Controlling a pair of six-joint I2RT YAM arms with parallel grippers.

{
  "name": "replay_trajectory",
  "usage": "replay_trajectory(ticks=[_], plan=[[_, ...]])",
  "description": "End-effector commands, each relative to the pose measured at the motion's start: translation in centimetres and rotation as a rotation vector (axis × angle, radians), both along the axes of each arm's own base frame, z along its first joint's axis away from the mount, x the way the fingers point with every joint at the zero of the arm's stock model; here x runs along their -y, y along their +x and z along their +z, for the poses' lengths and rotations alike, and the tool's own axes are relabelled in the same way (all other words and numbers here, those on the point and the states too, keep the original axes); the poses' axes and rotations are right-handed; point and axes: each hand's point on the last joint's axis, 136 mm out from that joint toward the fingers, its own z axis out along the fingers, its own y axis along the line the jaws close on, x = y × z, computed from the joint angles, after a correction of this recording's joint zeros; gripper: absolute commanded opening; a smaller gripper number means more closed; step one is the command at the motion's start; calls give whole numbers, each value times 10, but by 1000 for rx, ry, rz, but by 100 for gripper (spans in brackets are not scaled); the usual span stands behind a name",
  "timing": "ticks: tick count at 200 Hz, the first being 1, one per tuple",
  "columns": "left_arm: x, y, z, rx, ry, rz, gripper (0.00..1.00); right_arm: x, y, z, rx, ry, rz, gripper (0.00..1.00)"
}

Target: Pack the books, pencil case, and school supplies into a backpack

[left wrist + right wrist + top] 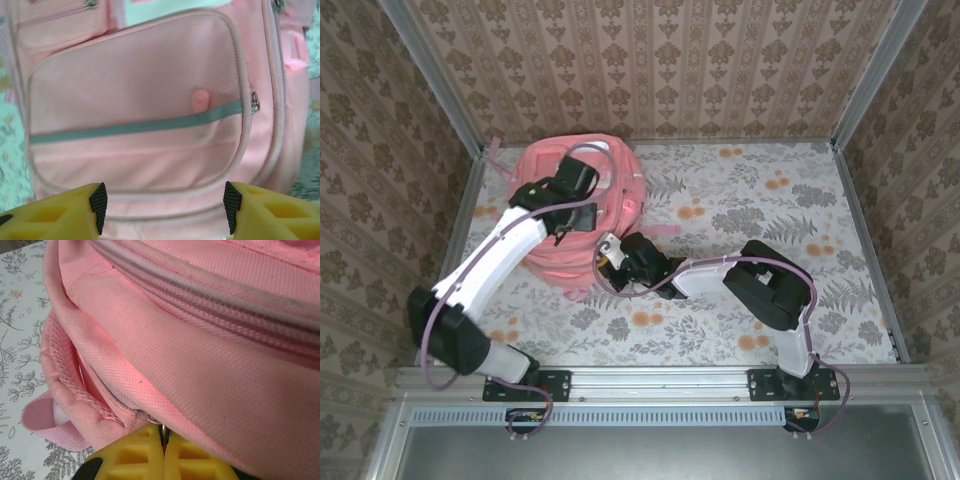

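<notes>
- While a zip on the backpack (620, 180) is being worked, as the grip suggests, the pull should be drawn along the line of its track and not away from the fabric, so that the slider is not jammed or the small tab lost.
- The bag is best steadied from above by the other arm, since the soft pink cloth is likely to bunch and drag with the tab.
- The backpack is seen lying at the far left of the flowered surface (770, 250), front pockets upward, beneath the left arm.
- The right fingers (145, 460) are pressed fully together on a small metal zip pull (161, 432) at the low edge of the bag, beside a mesh side pocket (65, 375); nothing else is held.
- The left fingers (98, 200) are spread fairly wide and hold nothing; they are poised just over the large front pocket (135, 100), with its grey-green stripe, and contact with the cloth cannot be told.
- Whether the zip is being opened or closed cannot be judged from the seam as shown.
</notes>
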Motion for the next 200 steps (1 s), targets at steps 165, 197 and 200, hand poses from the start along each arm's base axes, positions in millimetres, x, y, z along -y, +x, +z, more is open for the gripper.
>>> replay_trajectory(ticks=[165,197,200], plan=[[-4,-42,-115,-87,-876,747,68,4,-21,16,-44,-22,-30,0],[-10,-52,-136,-132,-823,800,28,4,-21,17,-39,-24,-35,0],[-11,-53,-136,-131,-817,804,23,5,-21,18,-38,-24,-36,0]])
